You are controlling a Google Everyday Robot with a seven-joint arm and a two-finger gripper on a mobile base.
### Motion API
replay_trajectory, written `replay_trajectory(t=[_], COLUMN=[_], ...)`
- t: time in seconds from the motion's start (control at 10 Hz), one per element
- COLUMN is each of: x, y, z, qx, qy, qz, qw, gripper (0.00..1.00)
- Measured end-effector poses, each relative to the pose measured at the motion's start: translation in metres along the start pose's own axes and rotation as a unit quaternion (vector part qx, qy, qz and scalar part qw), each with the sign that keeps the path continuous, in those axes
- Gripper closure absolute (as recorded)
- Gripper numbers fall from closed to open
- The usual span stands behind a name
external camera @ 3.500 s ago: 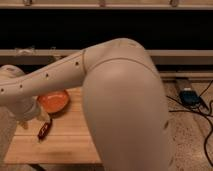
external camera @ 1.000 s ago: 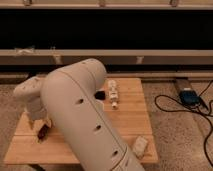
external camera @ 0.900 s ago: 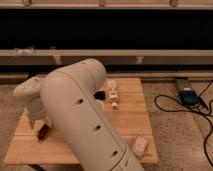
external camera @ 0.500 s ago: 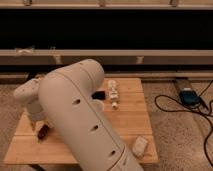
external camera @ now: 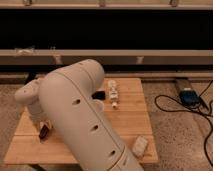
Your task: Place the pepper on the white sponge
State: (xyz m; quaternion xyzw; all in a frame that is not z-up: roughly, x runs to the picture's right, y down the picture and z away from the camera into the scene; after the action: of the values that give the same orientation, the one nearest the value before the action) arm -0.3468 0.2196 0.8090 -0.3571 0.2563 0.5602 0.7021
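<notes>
The pepper is a small dark red chili that shows at the left side of the wooden table. My gripper is right over it at the end of the big white arm, and its body covers part of the chili. The white sponge lies near the table's front right corner, far from the gripper. The arm hides the middle of the table.
A narrow white bottle-like item and a small dark object lie at the back middle of the table. Something white peeks out beside the arm. Cables and a blue device lie on the floor at the right.
The arm has swung left since the oldest frame, uncovering the right half of the table and hiding the orange bowl. Over the last second the gripper has stayed at the pepper.
</notes>
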Motion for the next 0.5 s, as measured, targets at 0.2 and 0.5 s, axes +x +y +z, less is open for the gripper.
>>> replay_trajectory(t=[0.2,0.5], x=[0.003,0.013], y=[-0.001,-0.008], z=[-0.013,-0.063], qx=[-0.015,-0.046], qy=[-0.004,-0.025], qz=[-0.013,-0.033], qw=[0.9998,0.9981], gripper=[0.91,1.00])
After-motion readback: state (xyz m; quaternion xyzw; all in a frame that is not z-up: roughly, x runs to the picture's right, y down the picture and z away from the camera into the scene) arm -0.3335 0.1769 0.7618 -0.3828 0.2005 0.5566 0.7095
